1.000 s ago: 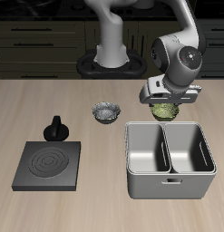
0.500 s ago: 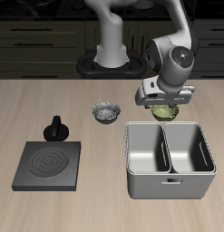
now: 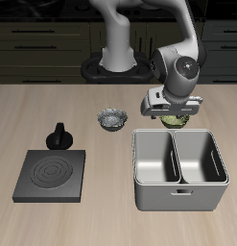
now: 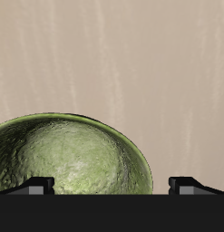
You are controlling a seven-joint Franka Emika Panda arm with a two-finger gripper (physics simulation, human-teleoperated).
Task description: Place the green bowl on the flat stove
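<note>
Mostly hidden — green bowl (image 3: 173, 120) under claw (image 3: 172, 113)

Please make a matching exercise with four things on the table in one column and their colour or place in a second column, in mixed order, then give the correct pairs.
Things:
1. green bowl
2. flat stove
3. grey-white bowl
4. metal basin

Descriptions:
A. dark slab with ring marks, near the table's front edge
B. directly below the pincer
C. two compartments, grey
D. stands apart between the black knob and the arm

Pairs: 1-B, 2-A, 3-D, 4-C
</note>
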